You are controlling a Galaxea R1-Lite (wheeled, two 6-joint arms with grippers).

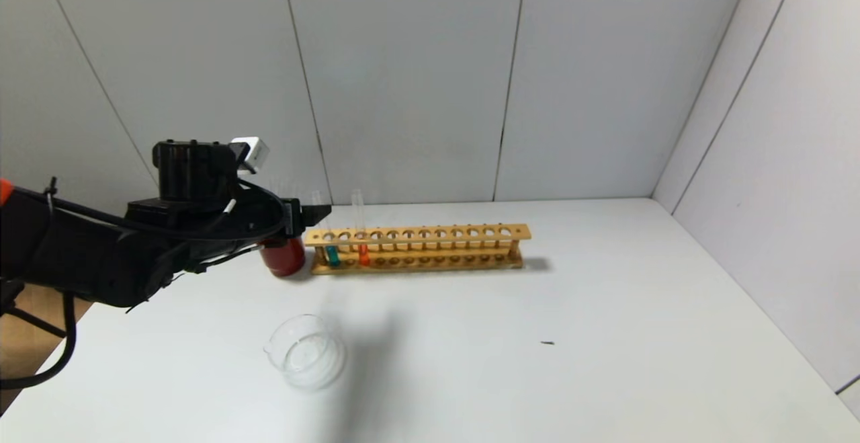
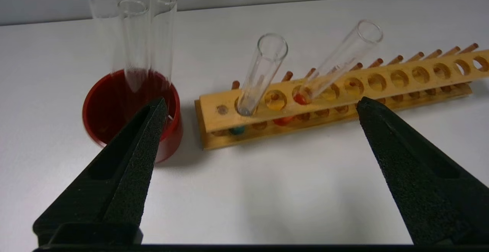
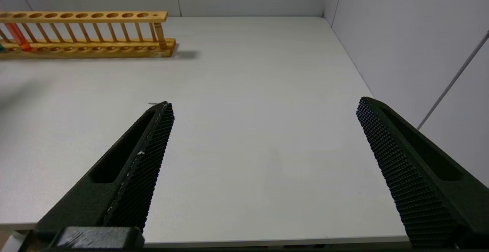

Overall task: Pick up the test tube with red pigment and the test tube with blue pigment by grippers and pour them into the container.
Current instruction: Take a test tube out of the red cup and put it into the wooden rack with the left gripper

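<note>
The test tube with blue pigment [image 1: 330,249] stands in the left end of the wooden rack [image 1: 470,233]; the test tube with red pigment [image 1: 362,245] stands two holes to its right. Both also show in the left wrist view, blue [image 2: 263,68] and red [image 2: 336,66], leaning in the rack [image 2: 401,87]. My left gripper [image 1: 316,218] is open and empty, raised just left of the rack; in its own view [image 2: 261,104] the jaws stand wide apart short of the tubes. The container [image 1: 306,351], a clear glass dish, sits on the table nearer me. My right gripper [image 3: 263,104] is open and empty, out of the head view.
A dark red cup [image 1: 283,256] holding several colourless tubes [image 2: 131,34] stands left of the rack, partly behind my left gripper. The white table [image 1: 605,362] is walled at the back and right. A small dark speck [image 1: 547,343] lies right of centre.
</note>
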